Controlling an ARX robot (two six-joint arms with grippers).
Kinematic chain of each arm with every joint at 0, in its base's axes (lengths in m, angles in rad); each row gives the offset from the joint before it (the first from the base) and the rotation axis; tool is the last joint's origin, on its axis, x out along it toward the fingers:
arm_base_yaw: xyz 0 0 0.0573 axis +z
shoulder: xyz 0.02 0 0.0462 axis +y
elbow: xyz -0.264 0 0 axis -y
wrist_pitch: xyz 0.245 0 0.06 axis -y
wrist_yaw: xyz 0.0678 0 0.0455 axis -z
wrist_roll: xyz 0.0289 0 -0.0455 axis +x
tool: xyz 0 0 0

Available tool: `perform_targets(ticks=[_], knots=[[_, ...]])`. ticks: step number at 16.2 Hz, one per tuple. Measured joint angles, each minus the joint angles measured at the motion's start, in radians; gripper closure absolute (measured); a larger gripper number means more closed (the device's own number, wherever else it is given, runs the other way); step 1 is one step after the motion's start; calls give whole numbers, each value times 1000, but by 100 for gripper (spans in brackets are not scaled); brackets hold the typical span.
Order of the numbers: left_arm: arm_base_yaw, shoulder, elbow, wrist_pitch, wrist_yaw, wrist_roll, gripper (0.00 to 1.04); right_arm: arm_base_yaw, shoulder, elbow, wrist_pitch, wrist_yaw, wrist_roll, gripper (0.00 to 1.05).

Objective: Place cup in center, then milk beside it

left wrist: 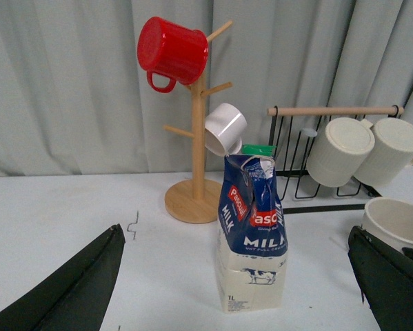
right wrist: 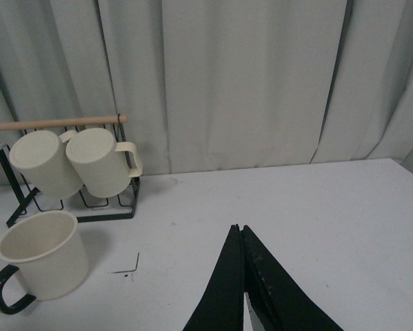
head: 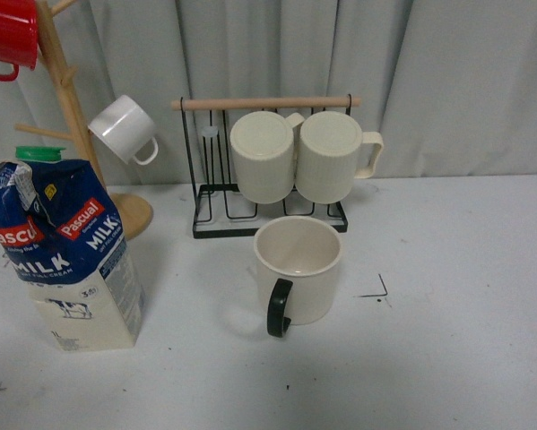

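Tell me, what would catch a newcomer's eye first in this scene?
The tall blue-and-cream gable-top milk carton with red labels stands at the front left of the white table. Near the middle sits the large cream mug with a black loop handle, upright and empty. At the back left, a bright red mug hangs on a wooden peg tree.

Milk (head: 66, 255) left of cup (head: 298, 269)

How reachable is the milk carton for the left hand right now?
Probably yes: the left hand is open, the milk carton stands upright ahead, framed by its fingers, with nothing in the way.
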Motion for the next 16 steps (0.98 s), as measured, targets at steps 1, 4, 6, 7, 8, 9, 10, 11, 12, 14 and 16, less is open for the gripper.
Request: perform_targets(ticks=[1,4,6,7,8,9,10,11,12,14,16], knots=[[0,0,0,0,0,0,7,0,-19,0,-18,0,0,103],[0,0,0,0,0,0,7,0,-84,0,-82,0,0,103],[0,0,0,0,0,0,7,0,-109,0,-109,0,0,103],[0,0,0,0,0,0,7,0,-157,1,-187,0,0,103],[0,0,0,0,-1,0,7,0,-262,0,-289,0,0,103],[0,0,0,0,0,0,7,0,-276,4,-272,0,0,103],[0,0,0,0,0,0,7,0,-275,0,-291,0,0,103],[0,0,0,0,0,0,7,0,-277,0,-284,0,0,103],[0,0,0,0,0,0,7,0,-277,0,-287,0,0,103],[0,0,0,0,0,0,7,0,-277,0,-286,0,-1,88],[0,0,0,0,0,0,7,0,-277,0,-286,0,-1,64]])
